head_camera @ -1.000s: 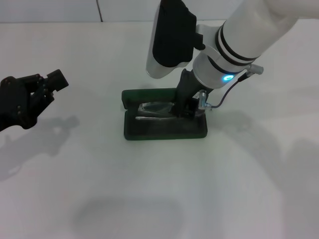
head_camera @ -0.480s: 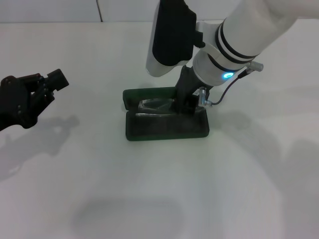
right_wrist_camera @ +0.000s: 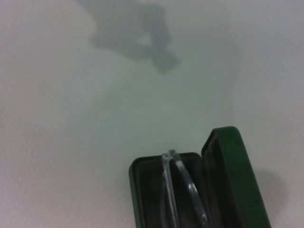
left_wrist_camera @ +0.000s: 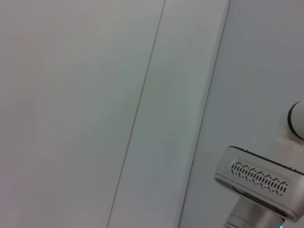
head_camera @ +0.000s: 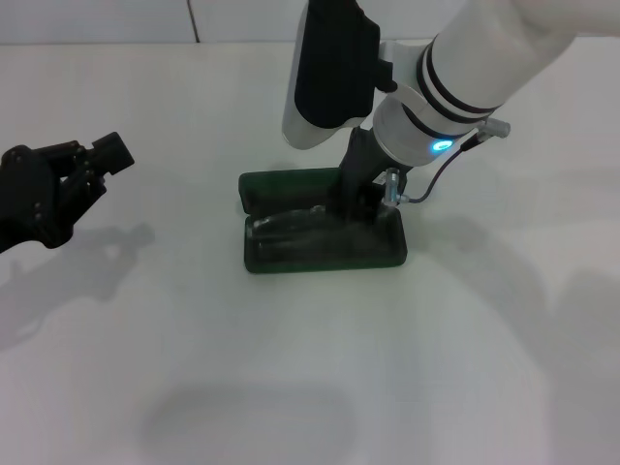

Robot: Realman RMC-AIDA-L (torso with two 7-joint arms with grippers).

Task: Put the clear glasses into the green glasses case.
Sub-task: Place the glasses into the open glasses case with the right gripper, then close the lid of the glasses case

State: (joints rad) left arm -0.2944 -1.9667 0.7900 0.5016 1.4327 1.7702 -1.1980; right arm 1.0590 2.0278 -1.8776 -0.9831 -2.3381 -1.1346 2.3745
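The green glasses case (head_camera: 291, 256) lies open in the middle of the table, its lid (head_camera: 289, 184) standing up along the far side. The clear glasses (head_camera: 291, 222) lie low in the case's tray. In the right wrist view the clear glasses (right_wrist_camera: 186, 189) rest in the dark lining beside the raised green lid (right_wrist_camera: 231, 176). My right gripper (head_camera: 353, 205) reaches down into the right end of the tray, at the glasses' right end. My left gripper (head_camera: 85, 167) hovers nearly closed and empty at the far left, well apart from the case.
The white table (head_camera: 310, 387) spreads all round the case. A pale wall with a seam (head_camera: 194, 19) runs along the far edge. The left wrist view shows only the wall and part of the right arm's housing (left_wrist_camera: 259, 179).
The right gripper has shifted slightly sideways, and the glasses now lie lower and flatter in the tray. The left arm has stayed still.
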